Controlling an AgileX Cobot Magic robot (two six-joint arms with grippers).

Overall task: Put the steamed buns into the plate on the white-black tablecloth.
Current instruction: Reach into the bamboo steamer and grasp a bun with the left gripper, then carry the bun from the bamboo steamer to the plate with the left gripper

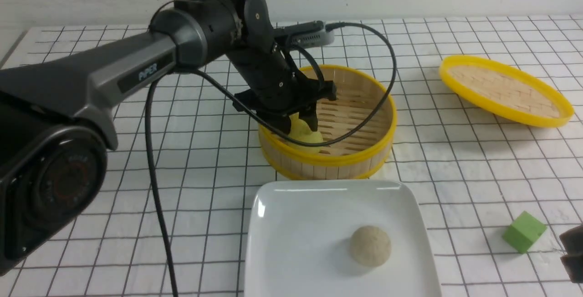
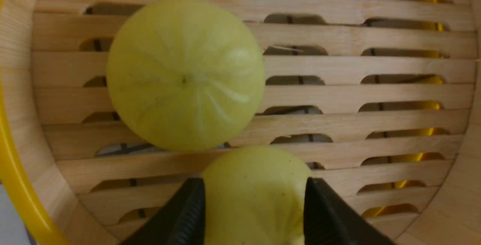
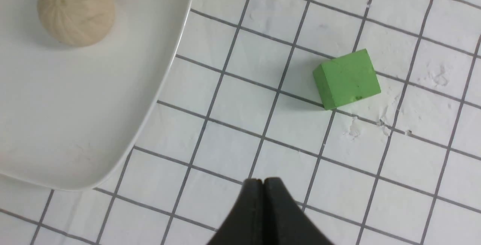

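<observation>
My left gripper [image 1: 301, 126] reaches down into the bamboo steamer basket [image 1: 385, 144]. In the left wrist view its fingers [image 2: 188, 215] press both sides of a pale yellow steamed bun [image 2: 255, 196], and it is closing on this bun. A second pale yellow bun [image 2: 184, 74] lies beside it on the basket's slats. The beige-white bun [image 1: 370, 245] sits on the white plate [image 1: 296, 224] at the front of the white-black tablecloth [image 1: 455, 160]. My right gripper [image 3: 263, 181] is shut and empty above the cloth, beside the plate [image 3: 75, 124] and that bun [image 3: 75, 10].
The yellow-rimmed bamboo lid [image 1: 505, 89] lies at the back right. A small green cube [image 1: 524, 232] sits right of the plate, near my right gripper [image 1: 574, 253]; it also shows in the right wrist view [image 3: 347, 79]. A black cable loops over the basket's rim.
</observation>
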